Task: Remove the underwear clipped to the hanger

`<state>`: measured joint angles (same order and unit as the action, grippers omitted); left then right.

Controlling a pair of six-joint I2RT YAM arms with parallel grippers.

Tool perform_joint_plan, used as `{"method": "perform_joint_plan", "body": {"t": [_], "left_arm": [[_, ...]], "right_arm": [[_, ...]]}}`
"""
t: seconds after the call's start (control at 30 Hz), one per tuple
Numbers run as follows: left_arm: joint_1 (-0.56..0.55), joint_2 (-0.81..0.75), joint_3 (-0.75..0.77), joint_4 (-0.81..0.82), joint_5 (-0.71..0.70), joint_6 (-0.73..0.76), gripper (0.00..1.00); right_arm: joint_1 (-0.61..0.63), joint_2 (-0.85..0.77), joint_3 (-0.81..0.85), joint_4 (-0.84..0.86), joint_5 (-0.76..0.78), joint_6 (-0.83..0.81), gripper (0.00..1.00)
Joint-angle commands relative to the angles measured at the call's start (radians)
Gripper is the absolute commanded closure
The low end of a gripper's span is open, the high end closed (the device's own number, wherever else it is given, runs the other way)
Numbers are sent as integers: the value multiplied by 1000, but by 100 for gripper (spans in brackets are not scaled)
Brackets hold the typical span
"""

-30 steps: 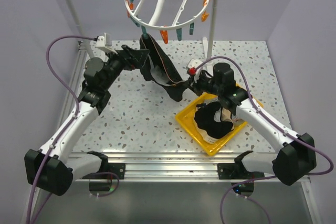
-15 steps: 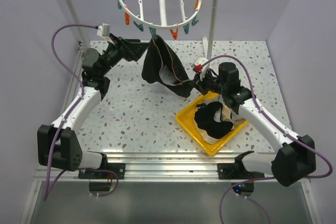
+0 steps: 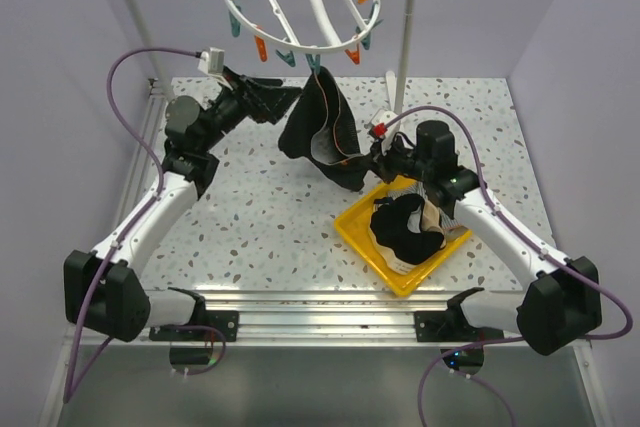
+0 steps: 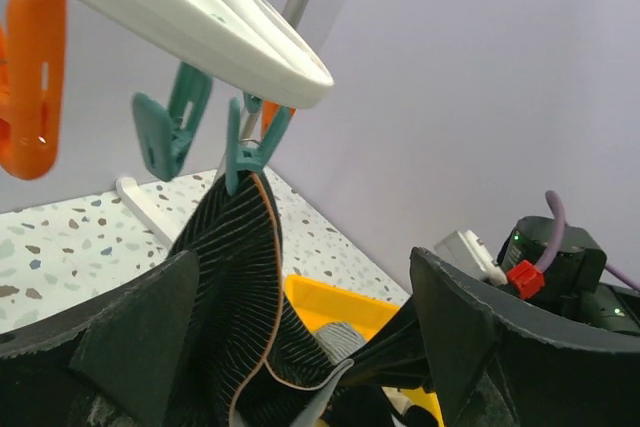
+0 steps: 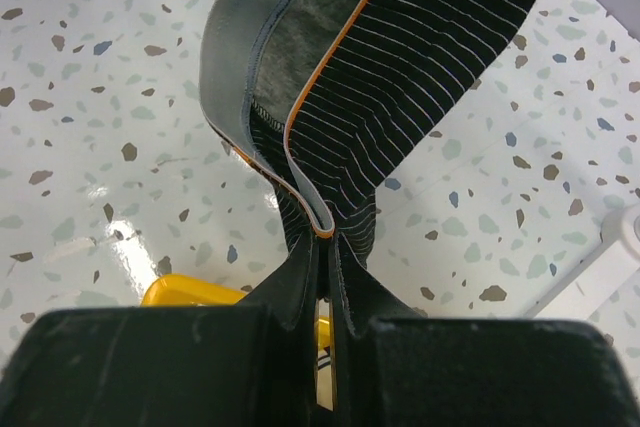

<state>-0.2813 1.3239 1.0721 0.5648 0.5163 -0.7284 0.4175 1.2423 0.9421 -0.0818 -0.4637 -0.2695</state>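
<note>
The white hanger ring (image 3: 300, 2) hangs tilted at the top, with orange and teal pegs. A teal peg (image 4: 250, 147) clips one black, thin-striped underwear (image 3: 320, 122) with an orange-edged grey waistband. My right gripper (image 3: 366, 161) is shut on its lower corner, and the fabric runs taut from the peg down to it. In the right wrist view the right gripper (image 5: 325, 247) pinches the waistband fold of the underwear (image 5: 400, 77). My left gripper (image 3: 282, 99) is open just left of the garment. In the left wrist view the underwear (image 4: 240, 277) hangs between its spread fingers (image 4: 130, 347).
A yellow tray (image 3: 358, 229) at front right holds black, beige and striped underwear; it also shows in the left wrist view (image 4: 335, 299). White upright poles stand at the back right (image 3: 405, 37) and back left (image 3: 135, 17). An orange peg (image 4: 30, 77) hangs near the left camera.
The hanger ring has swung and tilted. My left gripper has risen and moved right up to the black underwear. My right gripper still holds the garment's lower corner, almost in place.
</note>
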Motion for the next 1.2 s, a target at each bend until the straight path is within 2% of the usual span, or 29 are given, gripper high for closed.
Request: {"method": "perform_joint_plan", "body": {"t": [0.0,0.17,0.4,0.8,0.93,1.17], "left_arm": [[-47,-110,-26,-147,-134,104,10],[-125,-178,-51,-242,-271,124,8],[-160,-117,37,-325,-397,90,7],[-185,14,161,-250,-412,240,9],[-196,37,184,-220,-473,334,11],[-196,90,215,-189,-498,402,18]], "right_arm": [[-5,-4,-6,48,-24,16,100],[-3,6,-8,53,-41,26,100],[-2,5,-12,70,-55,47,100],[0,6,-17,79,-66,55,100],[0,14,-12,77,-73,56,100],[-2,17,-8,79,-79,64,100]]}}
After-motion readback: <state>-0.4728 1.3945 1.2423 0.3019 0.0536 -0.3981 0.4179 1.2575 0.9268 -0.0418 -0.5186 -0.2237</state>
